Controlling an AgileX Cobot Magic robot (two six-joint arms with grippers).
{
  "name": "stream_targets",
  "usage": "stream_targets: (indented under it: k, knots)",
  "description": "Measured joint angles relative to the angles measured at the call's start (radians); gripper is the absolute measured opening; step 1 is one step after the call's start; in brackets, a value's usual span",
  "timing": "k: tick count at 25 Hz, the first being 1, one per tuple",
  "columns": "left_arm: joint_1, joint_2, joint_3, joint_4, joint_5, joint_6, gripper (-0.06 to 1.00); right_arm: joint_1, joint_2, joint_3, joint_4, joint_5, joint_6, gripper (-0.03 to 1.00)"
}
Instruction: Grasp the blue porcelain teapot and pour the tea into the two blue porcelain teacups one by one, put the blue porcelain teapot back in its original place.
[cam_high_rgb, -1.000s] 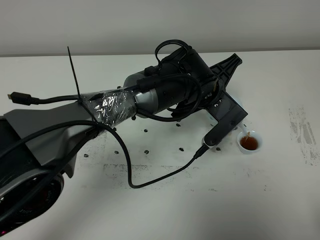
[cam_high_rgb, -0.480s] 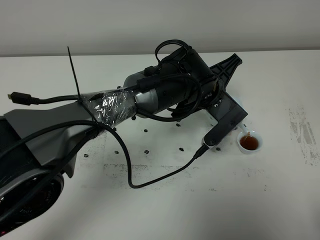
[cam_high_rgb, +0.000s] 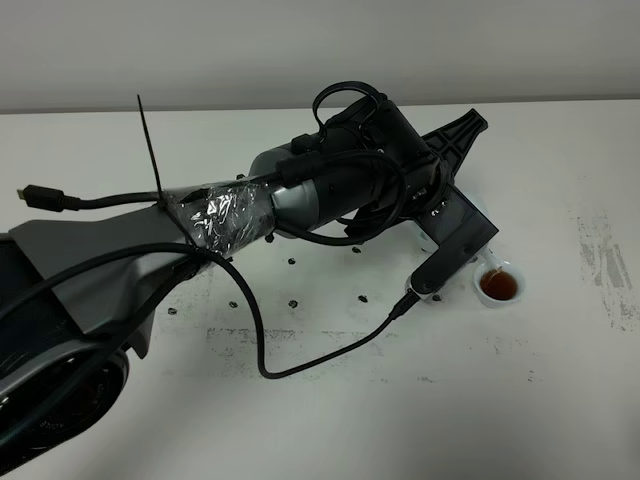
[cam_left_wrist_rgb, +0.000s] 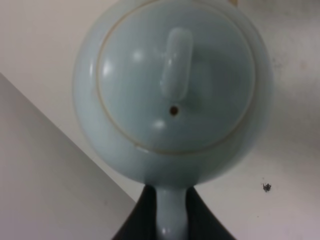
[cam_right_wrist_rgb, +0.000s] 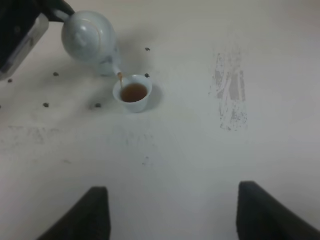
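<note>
Above the cup (cam_right_wrist_rgb: 133, 93), the teapot (cam_left_wrist_rgb: 172, 90), likely slick and fragile, is pinched at its handle (cam_left_wrist_rgb: 170, 226) by the left tool (cam_left_wrist_rgb: 170, 210).

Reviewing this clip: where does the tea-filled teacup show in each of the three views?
Exterior high: teacup, right of centre, at mid-height.
Left wrist: not in it; the teapot fills the view.
Right wrist: teacup just under the teapot's spout.
Shared landmark: the grey scuffed patch, beside the teacup in the exterior high and right wrist views.
</note>
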Motion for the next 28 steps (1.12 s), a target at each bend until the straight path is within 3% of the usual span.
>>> stream_targets:
  k: [11, 17, 21, 28]
  knots:
    - [-0.001, 0.000, 0.000, -0.006, 0.011, -0.013, 0.04, 0.000, 0.000, 0.000, 0.000, 0.000, 0.000, 0.52]
    - [-0.001, 0.000, 0.000, -0.079, 0.035, -0.105, 0.04, 0.000, 0.000, 0.000, 0.000, 0.000, 0.000, 0.52]
    - [-0.001, 0.000, 0.000, -0.093, 0.038, -0.253, 0.04, 0.000, 0.000, 0.000, 0.000, 0.000, 0.000, 0.52]
    - [-0.001, -0.049, 0.000, -0.095, 0.122, -0.681, 0.04, 0.000, 0.000, 0.000, 0.000, 0.000, 0.000, 0.52]
